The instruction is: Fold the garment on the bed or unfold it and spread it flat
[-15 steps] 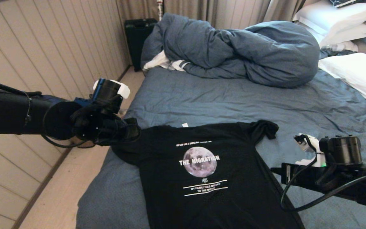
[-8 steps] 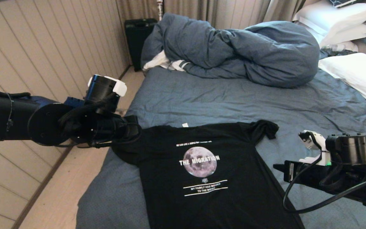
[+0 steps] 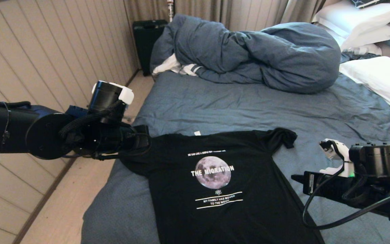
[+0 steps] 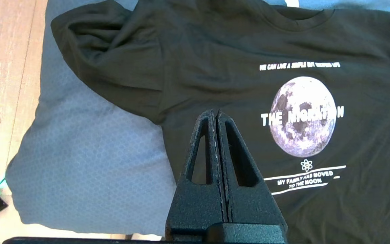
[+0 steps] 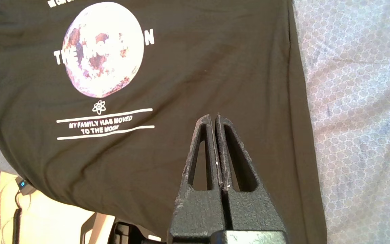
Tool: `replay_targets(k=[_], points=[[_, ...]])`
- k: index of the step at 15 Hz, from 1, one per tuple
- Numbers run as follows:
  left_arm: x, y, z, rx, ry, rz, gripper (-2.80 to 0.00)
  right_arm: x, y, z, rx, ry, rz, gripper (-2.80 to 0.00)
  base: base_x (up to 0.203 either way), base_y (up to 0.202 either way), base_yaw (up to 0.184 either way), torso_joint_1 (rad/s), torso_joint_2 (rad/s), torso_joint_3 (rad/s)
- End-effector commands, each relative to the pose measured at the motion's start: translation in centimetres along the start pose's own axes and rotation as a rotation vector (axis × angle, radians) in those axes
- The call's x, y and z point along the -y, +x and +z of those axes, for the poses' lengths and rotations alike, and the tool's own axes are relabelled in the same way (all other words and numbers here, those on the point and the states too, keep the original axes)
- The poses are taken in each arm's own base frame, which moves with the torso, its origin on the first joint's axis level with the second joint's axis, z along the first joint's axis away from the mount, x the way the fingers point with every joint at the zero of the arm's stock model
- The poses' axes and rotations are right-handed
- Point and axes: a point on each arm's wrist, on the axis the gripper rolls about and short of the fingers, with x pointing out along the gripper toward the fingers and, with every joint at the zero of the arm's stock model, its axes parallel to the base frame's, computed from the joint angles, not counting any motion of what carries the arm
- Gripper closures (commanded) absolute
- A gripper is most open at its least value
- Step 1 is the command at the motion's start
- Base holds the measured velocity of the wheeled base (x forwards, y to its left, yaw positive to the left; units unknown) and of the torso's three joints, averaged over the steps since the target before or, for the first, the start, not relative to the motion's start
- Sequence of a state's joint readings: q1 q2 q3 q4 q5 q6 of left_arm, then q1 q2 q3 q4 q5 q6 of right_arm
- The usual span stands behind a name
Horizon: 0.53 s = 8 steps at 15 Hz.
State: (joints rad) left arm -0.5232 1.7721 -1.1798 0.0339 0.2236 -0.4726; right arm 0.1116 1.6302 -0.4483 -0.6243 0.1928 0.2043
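The garment (image 3: 215, 200), a black T-shirt with a grey moon print, lies front up on the near part of the bed (image 3: 235, 105), its hem hanging over the near edge. Its left sleeve (image 4: 93, 47) is rumpled and the right sleeve (image 3: 283, 137) is curled over. My left gripper (image 3: 145, 140) hovers shut and empty just above the left sleeve and shoulder (image 4: 216, 113). At the shirt's right side edge my right gripper (image 3: 295, 178) also hangs shut, holding nothing, above the fabric (image 5: 213, 117). A small white neck label (image 3: 197, 133) shows at the collar.
A bunched blue-grey duvet (image 3: 256, 54) fills the far side of the bed, with white pillows (image 3: 377, 78) at the right. A black suitcase (image 3: 146, 40) stands by the panelled wall (image 3: 46, 51). Bare floor (image 3: 63, 210) runs along the bed's left edge.
The left arm has drawn back a little to the left, and the right arm has risen slightly. Both grippers stayed shut; the shirt has not moved.
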Motion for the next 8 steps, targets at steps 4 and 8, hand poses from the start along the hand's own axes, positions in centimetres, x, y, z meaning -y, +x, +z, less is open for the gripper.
replay_targets(k=[4, 8], points=[[0.0, 0.8, -0.3, -0.008, -0.003, 0.008, 0.0, -0.1, 0.1, 0.0, -0.002, -0.002, 0.003, 0.0, 0.0, 0.0, 0.0, 0.0, 0.0, 0.0], [3.2, 2.2, -4.2, -0.124, 0.067, -0.04, 0.0, 0.1, 0.7, 0.0, -0.014, 0.006, 0.001, 0.0, 0.0, 0.0, 0.0, 0.0, 0.0, 0.0]])
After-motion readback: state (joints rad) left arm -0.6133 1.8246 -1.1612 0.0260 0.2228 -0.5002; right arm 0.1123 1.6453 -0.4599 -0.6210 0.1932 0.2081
